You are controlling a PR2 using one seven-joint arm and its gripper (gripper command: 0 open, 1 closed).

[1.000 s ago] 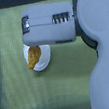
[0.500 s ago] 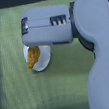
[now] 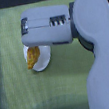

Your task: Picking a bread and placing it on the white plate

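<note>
A yellow-green cloth-covered table (image 3: pixel 16 92) is seen from above in the exterior view, filling most of the picture. The robot arm (image 3: pixel 97 48) enters from the exterior view's right, and its pale grey forearm housing is extended across the upper middle toward the exterior view's left. The white plate (image 3: pixel 43 64) is located near the centre of the cloth and is partly hidden beneath the forearm housing; only its lower portion is visible. The bread (image 3: pixel 32 57) is observed over the plate's left part, elongated and tilted, with its upper end hidden under the housing and its lower end reaching the plate's left rim. Whether the bread is resting on the plate or is held above it cannot be determined. The gripper is concealed by the housing, so the spread of its fingers cannot be told.
</note>
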